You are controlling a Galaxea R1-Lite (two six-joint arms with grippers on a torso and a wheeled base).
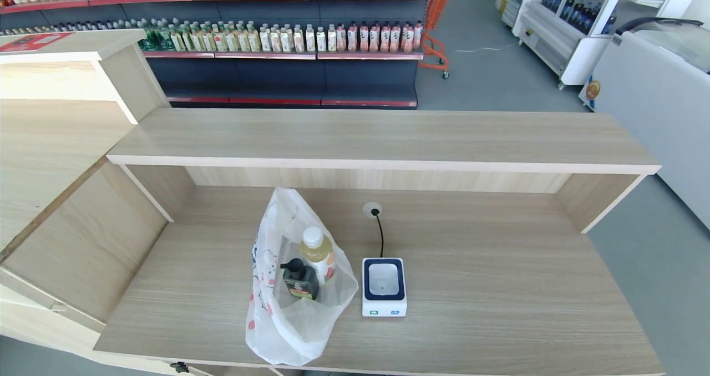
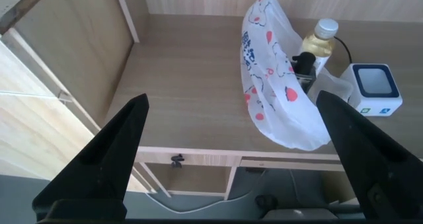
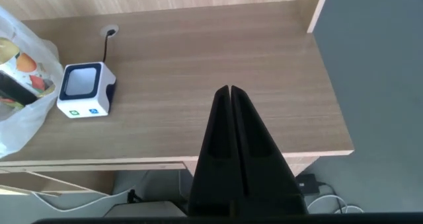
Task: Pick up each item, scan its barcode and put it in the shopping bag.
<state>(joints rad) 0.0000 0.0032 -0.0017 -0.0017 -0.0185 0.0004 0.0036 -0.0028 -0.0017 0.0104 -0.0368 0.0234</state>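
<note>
1. My left tool (image 2: 231, 100) is spread wide with nothing between its fingers. It hangs over the front edge of the bench (image 1: 499, 287), near the shopping bag (image 1: 288, 309).
2. My right tool (image 3: 229, 95) has its fingers pressed flat together and grips nothing. It sits over the bench's front edge, well apart from the scanner (image 1: 384, 286).
3. The shopping bag rests on the bench just left of the scanner, with its mouth open.
4. Inside the bag I see a yellow bottle with a white cap (image 1: 316, 248) and a dark pump bottle (image 1: 300, 279), side by side.
5. The scanner's window faces up, and its black cable (image 1: 380, 234) runs to a hole in the bench.
</note>
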